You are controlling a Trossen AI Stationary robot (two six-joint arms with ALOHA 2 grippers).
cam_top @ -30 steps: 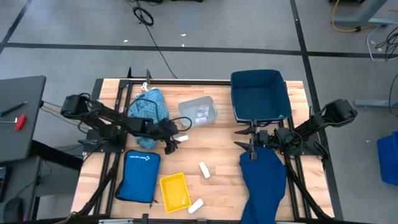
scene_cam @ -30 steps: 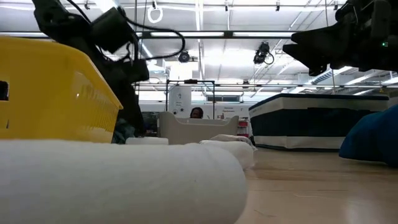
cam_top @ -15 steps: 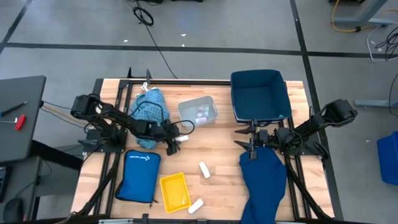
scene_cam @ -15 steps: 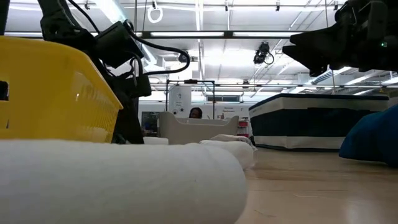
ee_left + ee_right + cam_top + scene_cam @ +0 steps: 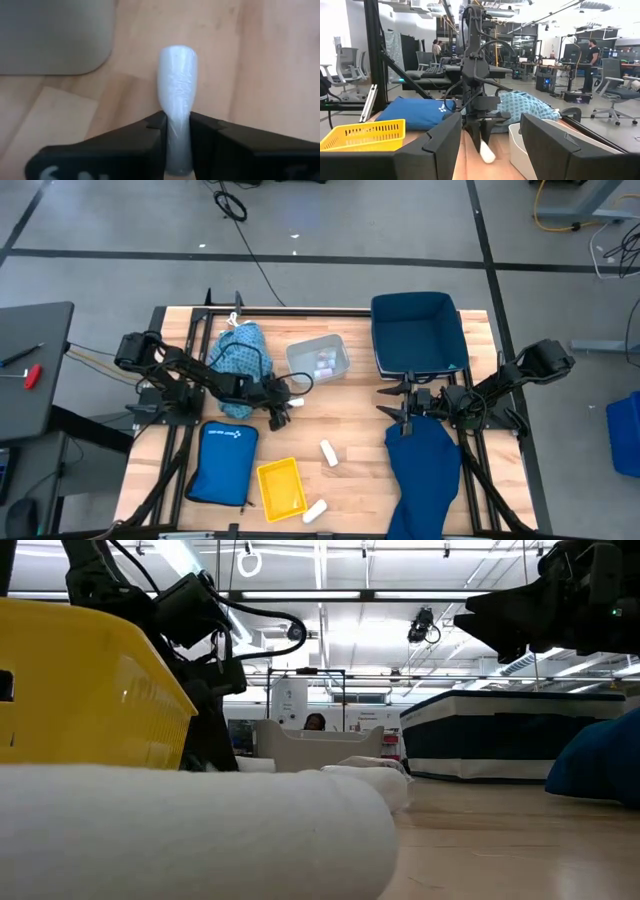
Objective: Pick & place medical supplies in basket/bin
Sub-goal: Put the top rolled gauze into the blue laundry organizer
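A wooden table (image 5: 350, 430) stands on a grey floor crossed by dark lines; the low view looks past it into a hall of ceiling lights and desks, with a person far off behind the clear bin. At the table's left edge lies a flat blue pouch (image 5: 224, 461), with a light blue patterned cloth (image 5: 240, 356) toward the far edge. The left gripper (image 5: 283, 406) is down near the middle, its fingers (image 5: 150, 131) clenched on a white roll (image 5: 177, 95) lying on the wood beside the clear bin (image 5: 320, 358). Near the front edge sit a yellow basket (image 5: 280, 488) and two more rolls (image 5: 328, 452) (image 5: 315, 511); the nearest fills the low view and hides much of the table. A navy bin (image 5: 418, 332) occupies the far right corner. The right gripper (image 5: 400, 406) hovers with jaws spread over a navy cloth (image 5: 425, 475), which is cut off at the front edge.
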